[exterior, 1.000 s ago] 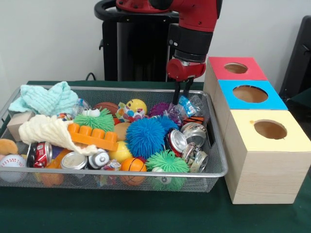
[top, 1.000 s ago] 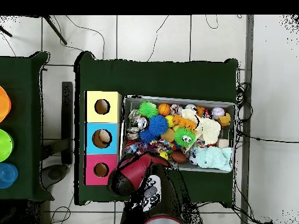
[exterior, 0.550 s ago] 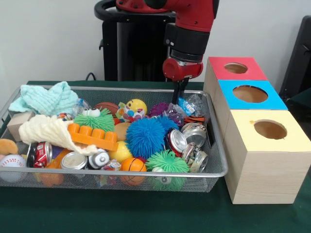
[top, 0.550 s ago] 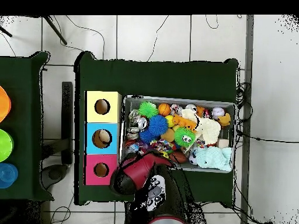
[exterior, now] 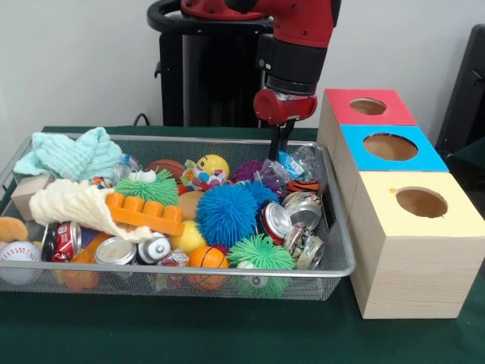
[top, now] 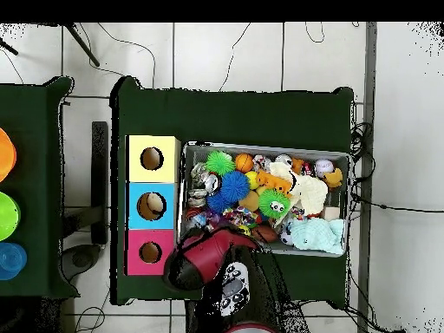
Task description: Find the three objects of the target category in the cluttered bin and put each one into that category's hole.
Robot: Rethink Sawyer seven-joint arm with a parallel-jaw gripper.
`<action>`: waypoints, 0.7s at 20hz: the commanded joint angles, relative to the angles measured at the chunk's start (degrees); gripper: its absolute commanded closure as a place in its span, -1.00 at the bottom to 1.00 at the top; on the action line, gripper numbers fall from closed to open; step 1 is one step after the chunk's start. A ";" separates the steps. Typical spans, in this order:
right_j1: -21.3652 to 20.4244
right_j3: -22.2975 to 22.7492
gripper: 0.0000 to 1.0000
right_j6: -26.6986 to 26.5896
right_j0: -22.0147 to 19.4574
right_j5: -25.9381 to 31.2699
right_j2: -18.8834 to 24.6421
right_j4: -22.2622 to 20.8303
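Over the last second the tool (exterior: 277,149) had drifted slightly left and settled at the far right corner of the wire bin (exterior: 345,262), its tips down at the crinkled clear plastic beside the purple spiky ball (exterior: 251,168). Between half a second ago and this moment it barely moved, which suggested the arm had finished positioning and was already down, closing for a pick. The fingers looked close together perhaps with some of the clear plastic between them, but whether they were fully closed could not be told. Nothing in the bin had shifted.

Which category was the target could not be read from the pictures, so the wanted objects presumably all lay in the bin, none yet carried.

Counted in the front view: three boxes stood right of the bin on the green surface (exterior: 227,334), a red box (exterior: 367,107) farthest, a blue box (exterior: 389,146) in the middle and a yellow box (exterior: 421,203) nearest, each with one round hole. The overhead view showed something pale inside the blue box's hole.

Spiky balls numbered at least four: purple, large blue (exterior: 226,213), green with eyes (exterior: 146,186) and green at the near rim (exterior: 261,251). Crushed cans numbered about six: three at the right (exterior: 303,208) and three at the near left (exterior: 115,250). There were two cloths, mint (exterior: 72,152) and cream (exterior: 72,203), and one orange toy brick (exterior: 144,213).
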 commanded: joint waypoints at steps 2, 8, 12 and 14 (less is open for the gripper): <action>-1.11 5.73 1.00 7.36 -0.83 1.23 7.52 3.78; -6.99 10.60 1.00 6.09 -1.76 3.96 9.80 6.60; -9.39 11.99 1.00 5.14 -1.30 5.55 10.06 7.61; -10.28 12.57 1.00 4.74 -1.42 6.10 10.25 7.99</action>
